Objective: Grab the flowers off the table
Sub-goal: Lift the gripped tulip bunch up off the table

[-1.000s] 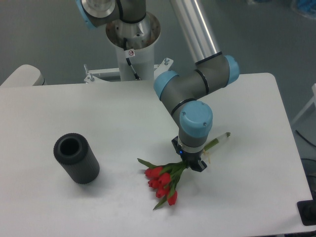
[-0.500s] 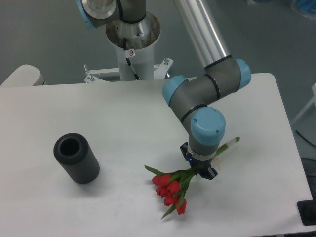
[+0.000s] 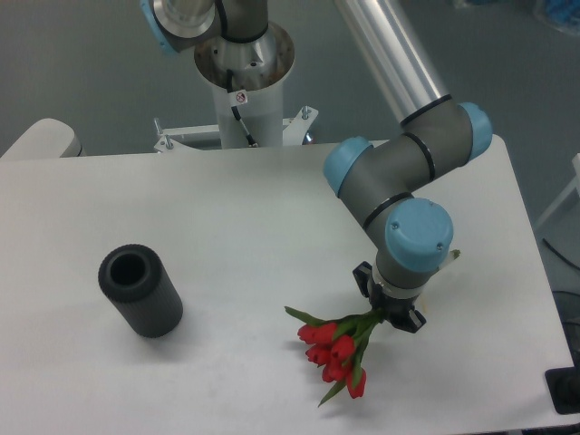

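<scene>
Camera: wrist hides fingers (image 3: 396, 314) gripping the flowers (image 3: 337, 351) stems.

The arm (image 3: 399, 72) slants down from the top of the frame, silver tube leading into a grey elbow with blue caps. From there it folds back left, then drops through another grey link to the wrist (image 3: 417, 240), blue cap facing up. Wrist points straight down at the table. The gripper (image 3: 390, 308) hangs right beneath it, black, mostly hidden under the wrist, and it is clamped on the flowers (image 3: 337, 349) by their stems. Fingers themselves are hard to make out from this angle. The base column (image 3: 243, 68) stands at the back, upright.
</scene>
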Controlling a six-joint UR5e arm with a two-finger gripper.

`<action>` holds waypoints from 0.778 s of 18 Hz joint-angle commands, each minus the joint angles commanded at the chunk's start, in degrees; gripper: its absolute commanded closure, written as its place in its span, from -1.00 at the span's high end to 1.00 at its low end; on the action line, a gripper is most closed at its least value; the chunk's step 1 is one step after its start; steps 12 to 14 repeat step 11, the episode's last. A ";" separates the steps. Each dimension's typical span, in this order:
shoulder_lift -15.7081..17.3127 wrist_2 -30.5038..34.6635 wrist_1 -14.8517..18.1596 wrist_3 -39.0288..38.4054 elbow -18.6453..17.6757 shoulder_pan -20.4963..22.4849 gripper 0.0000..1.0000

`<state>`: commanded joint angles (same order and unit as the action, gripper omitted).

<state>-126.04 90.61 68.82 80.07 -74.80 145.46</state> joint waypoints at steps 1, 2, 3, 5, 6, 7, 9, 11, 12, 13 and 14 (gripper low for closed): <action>-0.09 0.18 0.00 0.00 -0.09 -0.09 -0.87; -0.17 0.26 0.00 0.00 -0.09 -0.17 -0.86; -0.18 0.35 -0.09 0.00 -0.09 -0.26 -0.86; -0.26 0.18 -0.09 0.00 -0.09 -0.35 -0.86; -0.18 0.09 -0.18 0.09 -0.26 -0.26 -0.86; -0.18 0.09 -0.35 0.17 -0.44 -0.26 -0.85; 0.00 -0.26 -0.62 0.35 -0.88 -0.18 -0.85; 0.00 -0.35 -0.70 0.44 -0.97 -0.09 -0.84; 0.00 -0.35 -0.70 0.44 -0.97 -0.09 -0.84; 0.00 -0.35 -0.70 0.44 -0.97 -0.09 -0.84; 0.00 -0.35 -0.70 0.44 -0.97 -0.09 -0.84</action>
